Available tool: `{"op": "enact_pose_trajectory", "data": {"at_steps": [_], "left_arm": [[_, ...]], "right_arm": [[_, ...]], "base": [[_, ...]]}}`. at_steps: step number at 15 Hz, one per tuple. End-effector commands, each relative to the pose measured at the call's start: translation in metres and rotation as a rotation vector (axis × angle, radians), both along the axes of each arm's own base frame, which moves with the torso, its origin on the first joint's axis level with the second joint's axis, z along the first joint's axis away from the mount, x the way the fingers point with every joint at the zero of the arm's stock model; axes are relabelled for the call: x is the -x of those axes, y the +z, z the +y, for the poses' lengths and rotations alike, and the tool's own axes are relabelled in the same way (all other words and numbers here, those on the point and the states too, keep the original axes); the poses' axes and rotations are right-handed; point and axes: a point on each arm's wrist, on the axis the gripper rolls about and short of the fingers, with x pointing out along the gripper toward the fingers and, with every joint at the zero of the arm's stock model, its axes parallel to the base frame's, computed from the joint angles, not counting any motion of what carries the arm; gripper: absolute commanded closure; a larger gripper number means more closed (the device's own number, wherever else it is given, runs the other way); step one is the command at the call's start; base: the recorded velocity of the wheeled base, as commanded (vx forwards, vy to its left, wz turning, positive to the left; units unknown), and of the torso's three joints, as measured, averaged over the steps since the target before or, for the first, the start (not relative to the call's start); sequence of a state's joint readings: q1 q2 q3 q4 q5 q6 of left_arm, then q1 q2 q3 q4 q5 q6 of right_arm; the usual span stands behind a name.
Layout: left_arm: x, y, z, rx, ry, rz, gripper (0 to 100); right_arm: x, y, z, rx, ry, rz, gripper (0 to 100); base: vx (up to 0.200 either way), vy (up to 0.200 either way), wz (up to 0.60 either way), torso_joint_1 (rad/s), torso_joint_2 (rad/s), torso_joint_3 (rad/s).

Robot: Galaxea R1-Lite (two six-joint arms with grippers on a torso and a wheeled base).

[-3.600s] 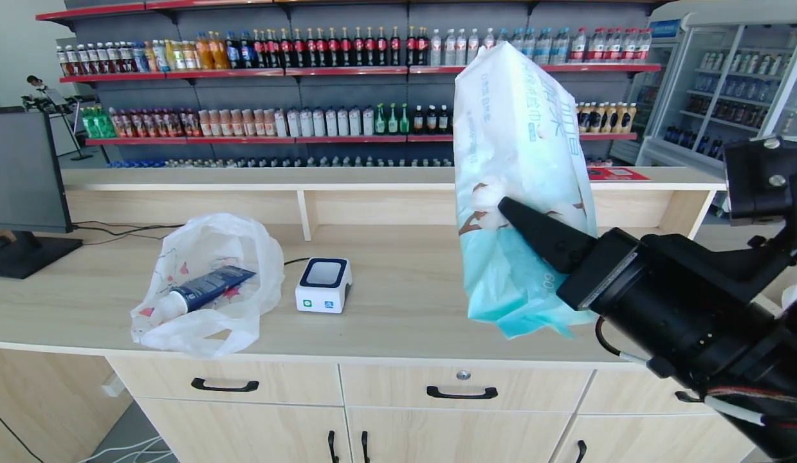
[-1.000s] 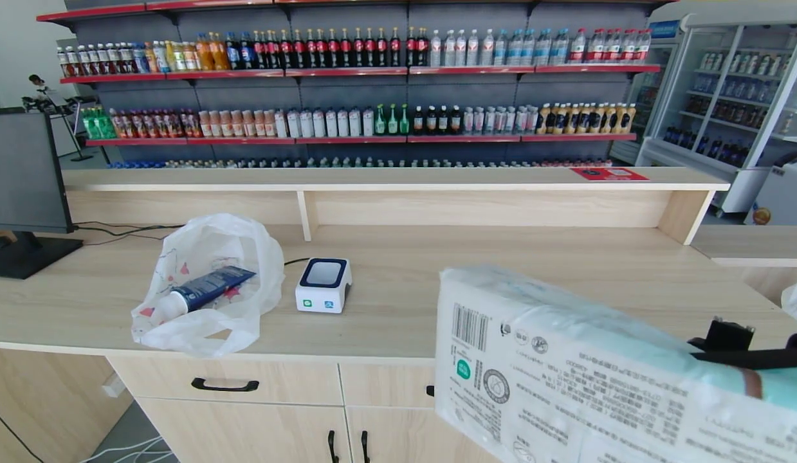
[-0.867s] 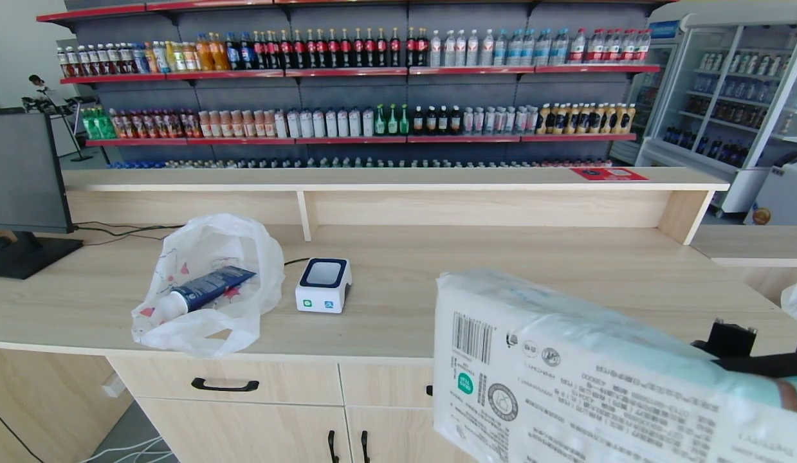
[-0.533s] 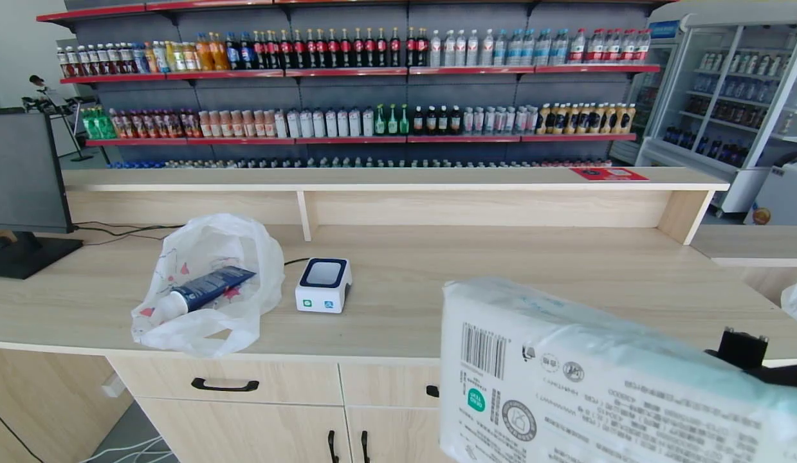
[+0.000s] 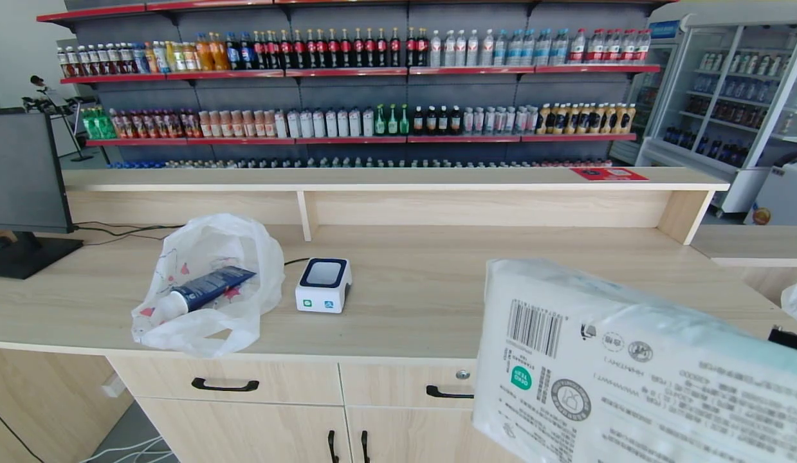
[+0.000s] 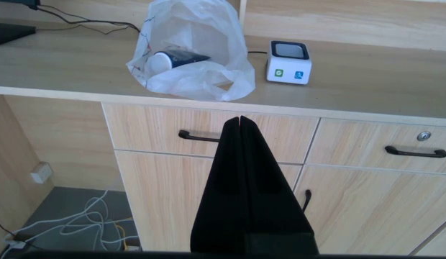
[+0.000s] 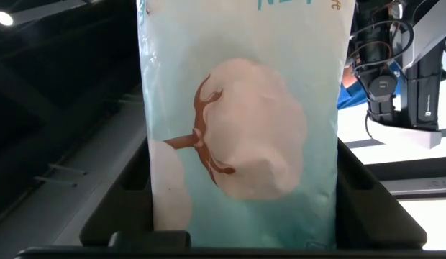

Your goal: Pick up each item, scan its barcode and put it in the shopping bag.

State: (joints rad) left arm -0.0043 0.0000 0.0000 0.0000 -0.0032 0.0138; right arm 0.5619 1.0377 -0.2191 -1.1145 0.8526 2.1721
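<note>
Right tool (image 7: 244, 176) of mine is clamped across the tissue pack (image 5: 630, 366), held aloft by the near edge of the bench (image 5: 404, 302), barcode (image 5: 533, 328) up, and the scanner (image 5: 323, 285) lies at ten o'clock, along the pack's long axis.

pale wood-grain surface (image 5: 411, 296): matt, smooth | thin translucent white plastic shopping bag (image 5: 251, 254): crinkled, glossy | white film-wrapped tissue pack (image 5: 636, 392): shiny plastic
</note>
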Motion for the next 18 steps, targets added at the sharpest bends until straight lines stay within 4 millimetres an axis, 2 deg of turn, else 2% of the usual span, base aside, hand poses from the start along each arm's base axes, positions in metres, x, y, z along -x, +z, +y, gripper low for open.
{"op": "enact_pose_trajectory", "data": {"at_steps": [1, 10, 13, 15, 16, 18], "left_arm": [[0.0, 0.0, 0.0, 0.0, 0.0, 0.0, 100], [0.0, 0.0, 0.0, 0.0, 0.0, 0.0, 100], [0.0, 0.0, 0.0, 0.0, 0.0, 0.0, 100], [0.0, 0.0, 0.0, 0.0, 0.0, 0.0, 100], [0.0, 0.0, 0.0, 0.0, 0.0, 0.0, 100], [0.0, 0.0, 0.0, 0.002, 0.0, 0.0, 100]], "right_arm": [[0.004, 0.0, -0.003, -0.006, -0.002, -0.009, 100], [0.003, -0.001, -0.002, 0.001, -0.005, -0.026, 100], [-0.019, -0.003, -0.001, 0.038, -0.12, -0.168, 100], [-0.023, -0.001, -0.003, 0.034, -0.151, -0.18, 100], [-0.037, -0.001, -0.008, 0.059, -0.246, -0.271, 100], [-0.046, -0.007, -0.011, 0.105, -0.305, -0.387, 100]], "base": [[0.0, 0.0, 0.0, 0.0, 0.0, 0.0], [0.0, 0.0, 0.0, 0.0, 0.0, 0.0], [0.0, 0.0, 0.0, 0.0, 0.0, 0.0], [0.0, 0.0, 0.0, 0.0, 0.0, 0.0], [0.0, 0.0, 0.0, 0.0, 0.0, 0.0], [0.0, 0.0, 0.0, 0.0, 0.0, 0.0]]}}
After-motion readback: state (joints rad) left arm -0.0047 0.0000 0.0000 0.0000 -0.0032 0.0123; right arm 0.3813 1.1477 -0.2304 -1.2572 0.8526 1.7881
